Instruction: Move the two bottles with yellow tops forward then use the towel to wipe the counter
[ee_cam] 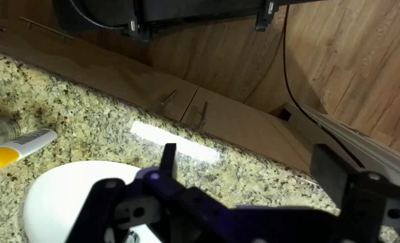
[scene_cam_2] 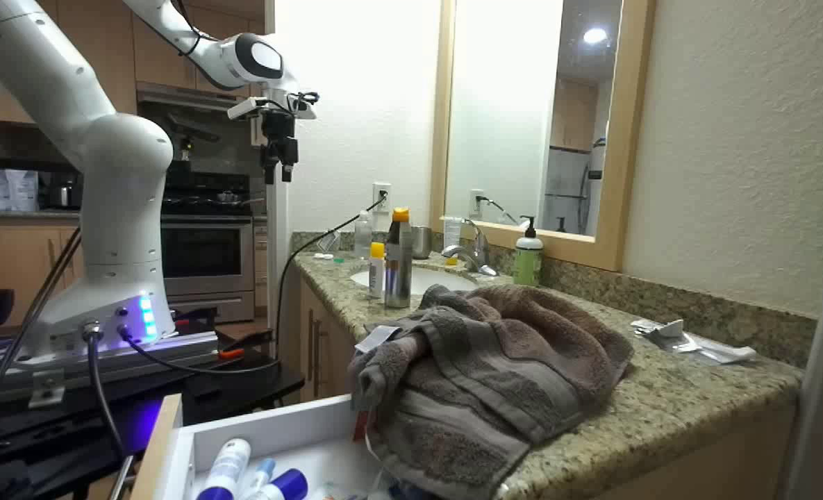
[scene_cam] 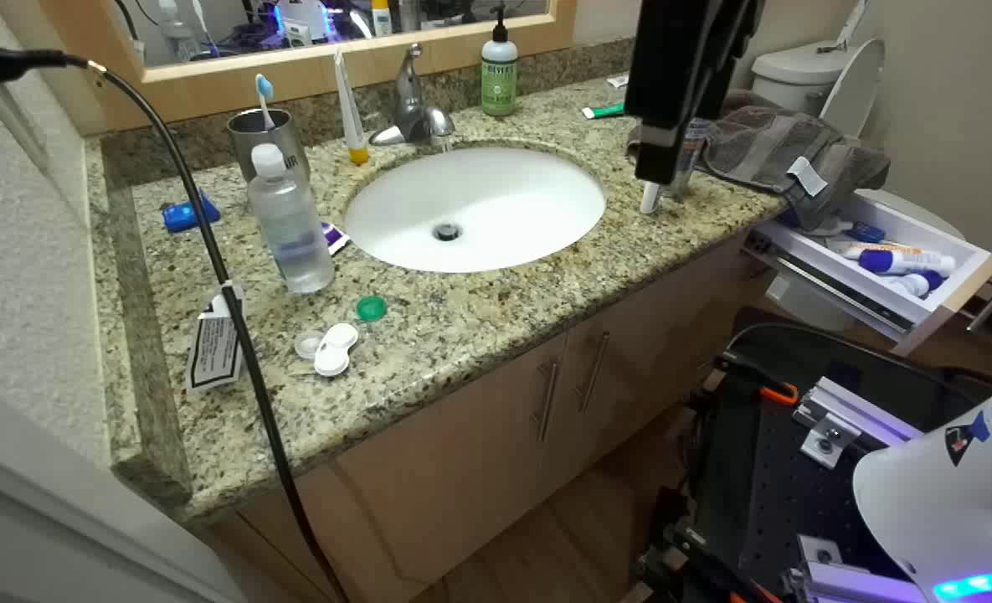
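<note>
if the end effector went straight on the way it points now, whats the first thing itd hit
Probably the wood floor: the end effector points down, seemingly just in front of the counter. Depth is unclear, so it might clip the counter's edge instead.

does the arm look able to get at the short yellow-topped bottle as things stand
Probably yes: the claw is open and empty, and nothing covers the short yellow-topped bottle from above. The tall bottle close beside it may crowd the grip.

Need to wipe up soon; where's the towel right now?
In an exterior view, the towel lies at the right, bunched on the counter and partly hanging over its edge at the open drawer.
</note>
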